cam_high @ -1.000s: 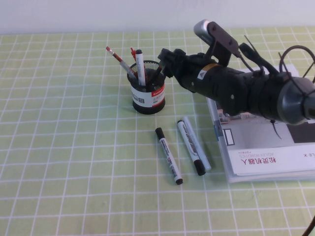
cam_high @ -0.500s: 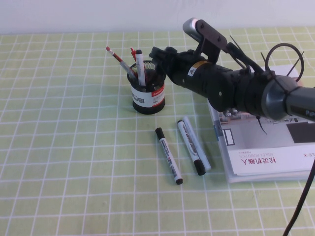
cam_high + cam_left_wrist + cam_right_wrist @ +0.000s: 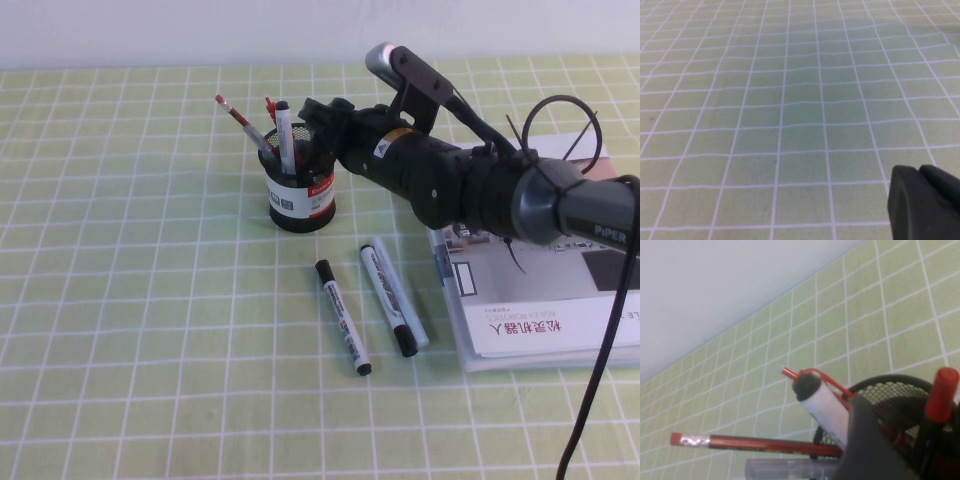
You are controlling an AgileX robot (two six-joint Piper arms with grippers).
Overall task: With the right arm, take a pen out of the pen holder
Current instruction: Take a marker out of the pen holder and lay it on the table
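Overhead first, upper centre: right gripper at the right-hand rim of the pen holder, close against the pens; spread and grip impossible to tell. White marker and red pencil leaning in the holder. Two loose markers flat at lower centre, booklet at right under the arm.

Left wrist: green grid mat; left gripper a dark corner at lower right, state unreadable.

Right wrist: red-capped pen inside the mesh, hardly visible from above.

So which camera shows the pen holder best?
The high view: whole pen holder, right gripper at its rim. The right wrist view catches only the rim; the left wrist view none, just the left gripper above cloth.
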